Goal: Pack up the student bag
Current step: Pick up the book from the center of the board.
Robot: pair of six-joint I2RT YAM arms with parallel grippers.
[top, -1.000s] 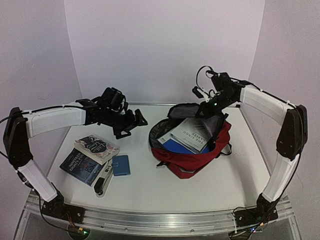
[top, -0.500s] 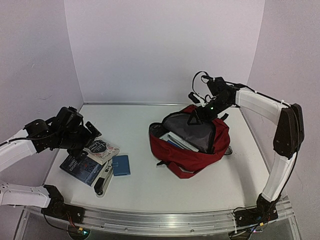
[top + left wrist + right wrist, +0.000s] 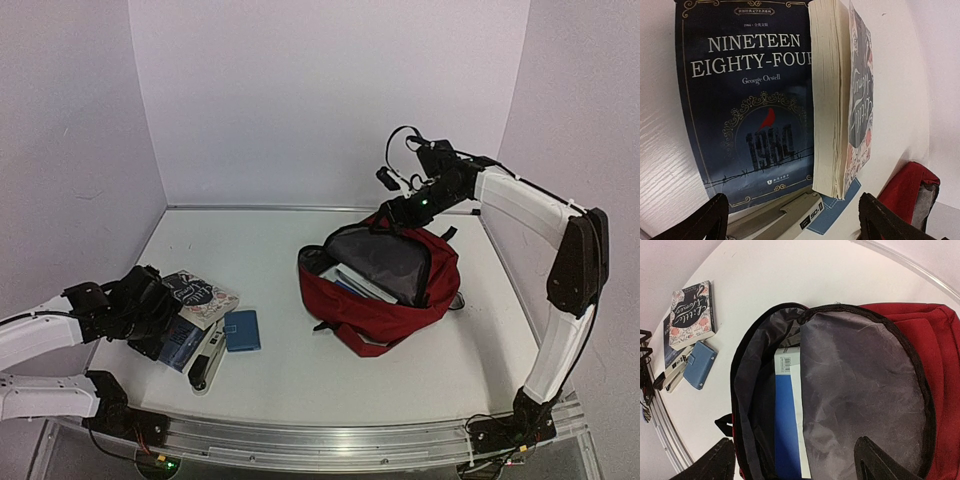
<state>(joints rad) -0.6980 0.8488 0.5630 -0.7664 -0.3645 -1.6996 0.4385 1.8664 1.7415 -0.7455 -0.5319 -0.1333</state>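
Top external — student bag [image 3: 385, 320] lies on the table, open mouth facing up.

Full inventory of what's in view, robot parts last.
student bag: one, dark red, grey lining, open, right of centre
books in bag: two seen, white and blue, inside the bag
Nineteen Eighty-Four book: one, dark blue, front left
patterned book: one, grey floral, partly on the first
blue case: one, beside the books
stapler: one, white and black, front left
table: one, white
left pincer: open, over the books
right pincer: open, above the bag's mouth
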